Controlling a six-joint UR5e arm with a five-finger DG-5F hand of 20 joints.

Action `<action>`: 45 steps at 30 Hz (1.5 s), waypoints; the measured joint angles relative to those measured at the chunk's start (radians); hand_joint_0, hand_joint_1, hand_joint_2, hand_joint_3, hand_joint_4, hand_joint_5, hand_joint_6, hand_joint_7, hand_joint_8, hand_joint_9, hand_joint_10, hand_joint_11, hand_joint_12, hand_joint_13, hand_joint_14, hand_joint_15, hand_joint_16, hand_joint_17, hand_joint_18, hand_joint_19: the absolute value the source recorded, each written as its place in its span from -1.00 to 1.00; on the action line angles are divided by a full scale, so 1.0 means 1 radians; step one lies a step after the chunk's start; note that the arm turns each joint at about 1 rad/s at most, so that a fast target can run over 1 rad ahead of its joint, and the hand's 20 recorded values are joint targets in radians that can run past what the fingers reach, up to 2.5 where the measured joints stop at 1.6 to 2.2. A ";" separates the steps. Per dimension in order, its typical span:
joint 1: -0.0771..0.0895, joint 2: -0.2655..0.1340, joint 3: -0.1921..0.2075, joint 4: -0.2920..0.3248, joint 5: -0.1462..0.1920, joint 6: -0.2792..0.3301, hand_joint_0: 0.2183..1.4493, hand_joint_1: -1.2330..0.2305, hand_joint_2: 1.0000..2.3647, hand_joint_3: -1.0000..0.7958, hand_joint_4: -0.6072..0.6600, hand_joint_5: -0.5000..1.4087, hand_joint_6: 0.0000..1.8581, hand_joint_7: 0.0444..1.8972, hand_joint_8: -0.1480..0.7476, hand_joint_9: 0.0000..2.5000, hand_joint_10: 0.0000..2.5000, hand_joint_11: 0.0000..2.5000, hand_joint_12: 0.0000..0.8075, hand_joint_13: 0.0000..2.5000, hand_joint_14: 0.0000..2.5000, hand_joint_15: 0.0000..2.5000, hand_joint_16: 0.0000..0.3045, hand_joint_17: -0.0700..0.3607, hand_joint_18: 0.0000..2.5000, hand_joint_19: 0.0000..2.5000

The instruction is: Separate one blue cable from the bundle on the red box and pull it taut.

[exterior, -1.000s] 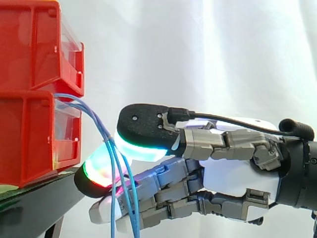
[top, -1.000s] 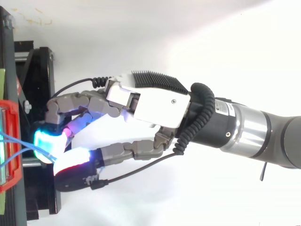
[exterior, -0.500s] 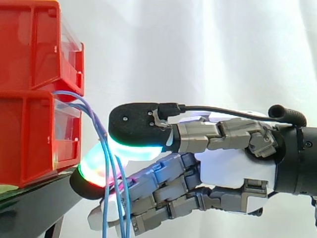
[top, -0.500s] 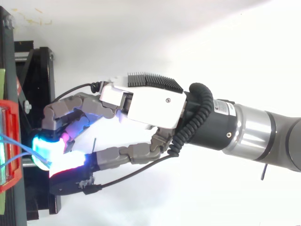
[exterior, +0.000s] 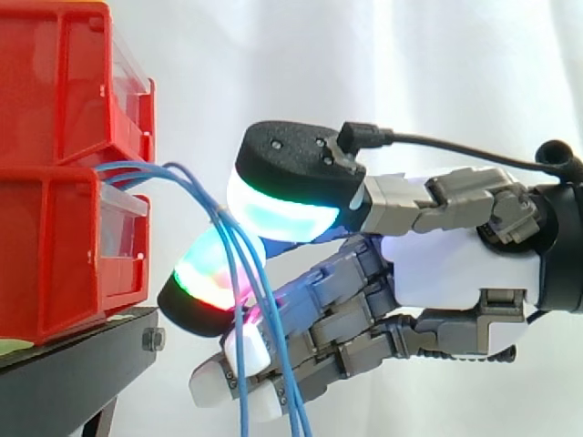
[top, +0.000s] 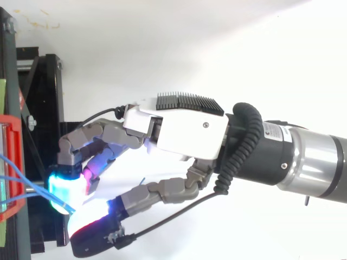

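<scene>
Several thin blue cables (exterior: 196, 187) come out between two stacked red bins, the upper (exterior: 55, 82) and the lower (exterior: 46, 255). They arch rightward, then drop past the hand (exterior: 455, 273). The strands gather where the cyan-glowing thumb pad (exterior: 287, 196) meets a fingertip (exterior: 208, 284) glowing green and red, and they are pinched there. Below the pinch they hang loose in front of the curled lower fingers. From above, the blue cables (top: 27, 181) run from the red bin (top: 12, 162) to the cyan fingertip (top: 66, 189) of the hand (top: 184, 130).
The bins stand on a black stand (exterior: 73, 364), whose frame (top: 43, 108) lies under the fingertips in the top view. A white curtain hangs behind. The arm enters from the right, and there is free room to the right of the bins.
The hand has moved right, away from the bins, and a little upward. The blue cables came with it and now arch higher and further out from the bins.
</scene>
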 measured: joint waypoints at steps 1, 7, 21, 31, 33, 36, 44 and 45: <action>0.001 0.002 0.000 -0.003 0.000 0.008 -0.48 -0.32 -1.00 -0.43 0.30 -0.60 -0.09 0.20 0.15 -0.21 -0.99 -0.60 0.02 -0.42 -0.99 -0.79 -0.70 -0.20 -0.48 -0.75; 0.004 0.010 0.000 -0.007 0.000 0.058 -0.39 -0.42 -0.98 -0.26 0.28 -0.57 -0.08 0.32 0.15 -0.15 -0.99 -0.57 -0.01 -0.36 -0.99 -0.75 -0.73 -0.25 -0.43 -0.73; 0.005 0.012 0.004 -0.007 0.005 0.107 -0.09 -0.61 -0.98 -0.27 -0.12 -0.66 0.00 0.22 0.09 -0.22 -0.99 -0.52 -0.02 -0.35 -0.99 -0.74 -0.73 -0.25 -0.38 -0.76; 0.005 0.012 0.013 -0.023 0.001 0.155 -0.35 -0.46 -1.00 -0.44 0.22 -0.64 -0.02 0.17 0.13 -0.18 -0.99 -0.50 0.00 -0.33 -0.99 -0.74 -0.74 -0.26 -0.37 -0.74; 0.005 0.012 0.013 -0.025 0.001 0.157 -0.39 -0.37 -1.00 -0.44 0.23 -0.63 -0.04 0.21 0.14 -0.17 -0.99 -0.50 0.00 -0.33 -0.99 -0.74 -0.74 -0.25 -0.37 -0.73; 0.005 0.012 0.013 -0.027 0.001 0.159 -0.42 -0.24 -1.00 -0.44 0.24 -0.61 -0.05 0.27 0.18 -0.11 -0.99 -0.50 0.01 -0.32 -0.99 -0.73 -0.73 -0.25 -0.37 -0.71; 0.005 0.011 0.014 -0.030 0.001 0.162 -0.39 -0.29 -0.98 -0.17 0.22 -0.62 -0.04 0.28 0.19 -0.13 -0.99 -0.49 0.04 -0.30 -0.99 -0.72 -0.72 -0.23 -0.35 -0.70; 0.005 0.011 0.014 -0.031 0.001 0.162 -0.38 -0.38 -0.98 -0.11 0.22 -0.63 -0.03 0.24 0.21 -0.15 -0.99 -0.49 0.07 -0.30 -0.99 -0.72 -0.70 -0.20 -0.33 -0.71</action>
